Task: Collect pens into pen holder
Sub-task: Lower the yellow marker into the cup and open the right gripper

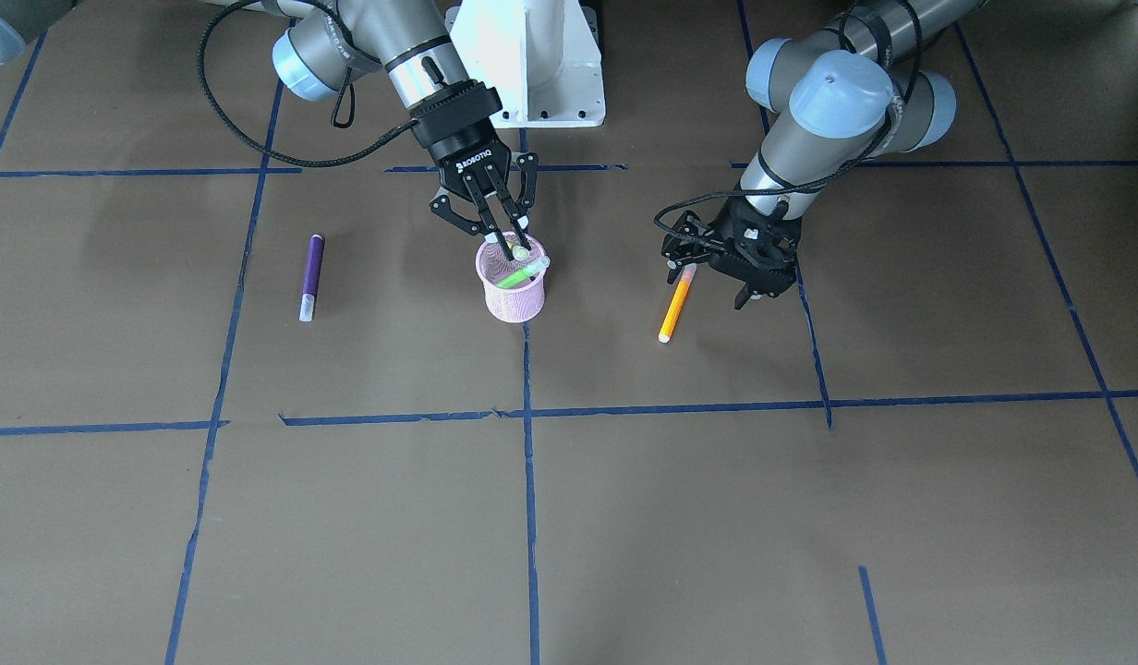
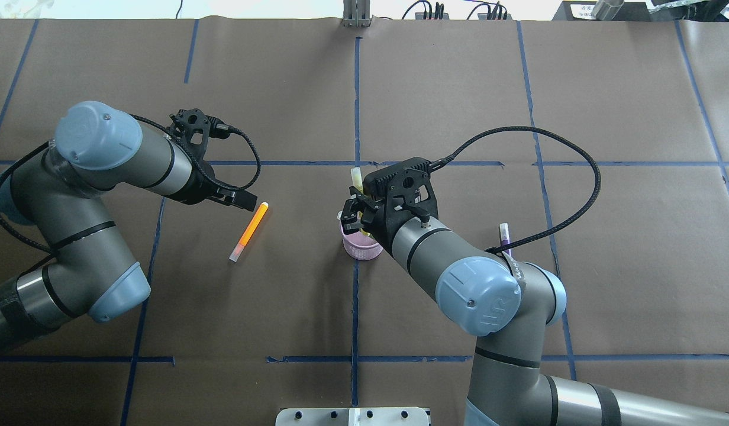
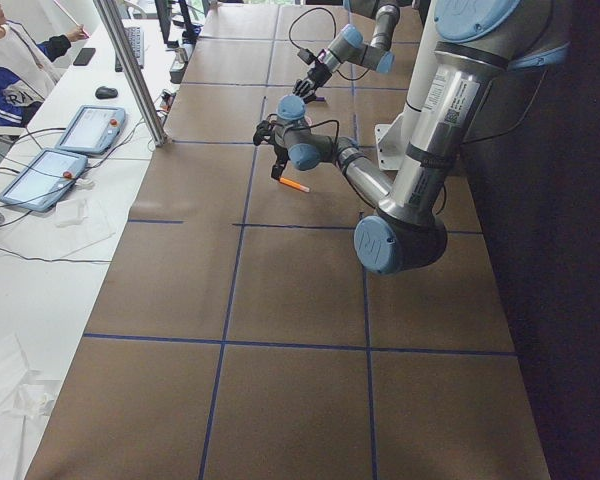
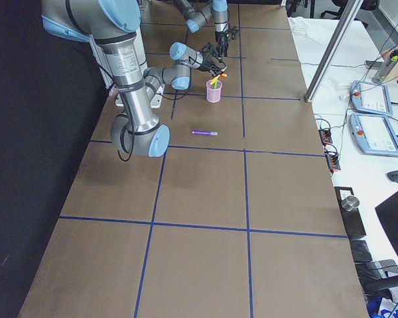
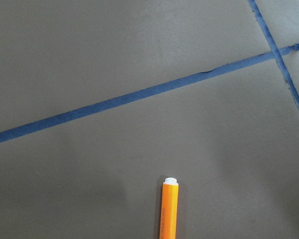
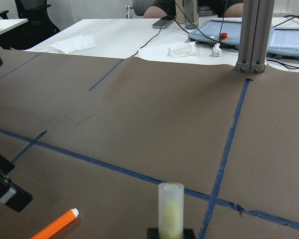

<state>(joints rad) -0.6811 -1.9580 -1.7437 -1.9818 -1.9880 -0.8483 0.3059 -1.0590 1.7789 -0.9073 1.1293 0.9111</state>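
Note:
The pink mesh pen holder [image 1: 515,297] stands near the table's middle. My right gripper [image 1: 515,233] is above its mouth, shut on the yellow pen [image 1: 516,275]. The green pen leans in the holder, and the yellow pen's pale cap [image 6: 170,206] pokes out past the fingertips. The orange pen [image 1: 675,305] lies flat on my left side. My left gripper [image 1: 710,280] hovers open over its end farthest from the robot without touching it. The purple pen [image 1: 311,275] lies flat on my right side, partly hidden behind my right arm in the overhead view.
Blue tape lines [image 1: 529,462] divide the brown table cover into squares. The white robot base [image 1: 541,55] stands behind the holder. An aluminium post [image 6: 254,35] rises at the far edge. Beyond it is a white desk with tablets [image 4: 370,98], where a person [image 3: 5,60] sits.

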